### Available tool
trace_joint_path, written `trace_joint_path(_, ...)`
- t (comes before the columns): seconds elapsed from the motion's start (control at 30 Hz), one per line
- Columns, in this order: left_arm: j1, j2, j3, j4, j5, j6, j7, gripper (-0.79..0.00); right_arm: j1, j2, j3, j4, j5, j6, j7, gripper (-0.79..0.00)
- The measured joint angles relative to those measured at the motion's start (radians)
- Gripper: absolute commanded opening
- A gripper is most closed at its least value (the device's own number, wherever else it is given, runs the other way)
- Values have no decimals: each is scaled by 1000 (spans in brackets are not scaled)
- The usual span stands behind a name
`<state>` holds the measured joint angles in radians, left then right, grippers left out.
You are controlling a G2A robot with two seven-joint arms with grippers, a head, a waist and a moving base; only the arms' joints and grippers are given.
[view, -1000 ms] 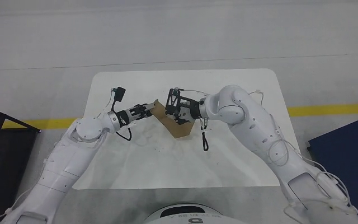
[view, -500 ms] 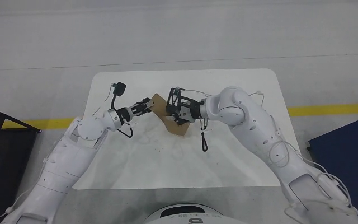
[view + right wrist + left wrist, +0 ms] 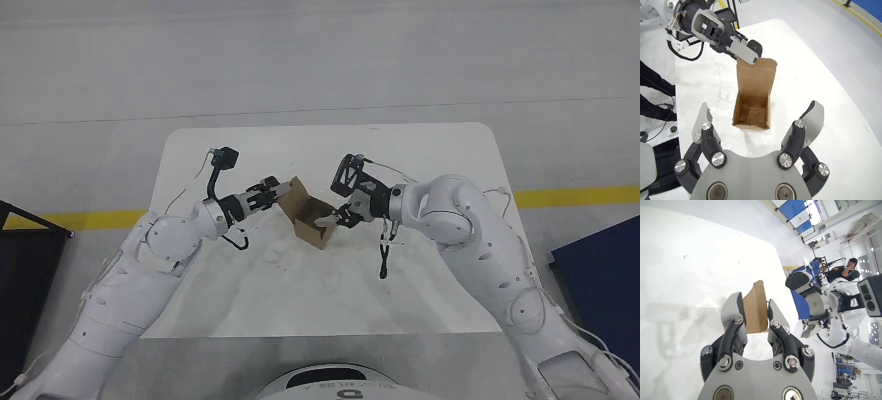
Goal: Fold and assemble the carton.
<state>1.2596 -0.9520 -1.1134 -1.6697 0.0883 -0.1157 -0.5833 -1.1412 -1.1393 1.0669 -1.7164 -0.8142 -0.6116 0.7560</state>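
Top view is showing the white table [image 3: 420, 280] carrying a single brown carton [image 3: 308, 222], which is sitting near the middle, well apart from every edge and corner, with one arm coming in from each side. The carton [image 3: 753, 113] is looking largely formed: its four walls are standing square, and inside, the bottom flaps are lying locked together across the floor. The mouth is facing the right wrist camera, so the body is probably tipped that way (how much of it is resting on the table I cannot tell). The long lid flap [image 3: 756, 75] is standing open, extending off the back wall toward the left arm. The left gripper [image 3: 272, 190] is letting go of this flap near its far end, its two fingers opening away from the cardboard on either face, as the left wrist view makes plain with the left gripper [image 3: 754, 303] parted around the flap [image 3: 755, 313]. The right gripper [image 3: 760, 107] is hovering just in front of the mouth with its fingers spread wide and nothing between them, apart from the cardboard. By my reading the erecting and bottom locking are done, and what is left is folding in the small side flap [image 3: 769, 99], bending the lid over and tucking its tongue.
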Motion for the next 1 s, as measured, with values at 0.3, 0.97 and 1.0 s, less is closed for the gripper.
trace_joint_path(0.3, 54, 4, -72, -8, -133, -157, -12, 0, 14, 0, 16, 101, 159, 79, 35, 0)
trace_joint_path(0.97, 268, 30, -292, 76, -294, -343, -52, 0, 210, -48, -124, 331, 288, 278, 130, -323)
trace_joint_path(1.0, 268, 29, -289, 75, -295, -349, -63, 0, 217, -51, -134, 338, 283, 295, 140, -363)
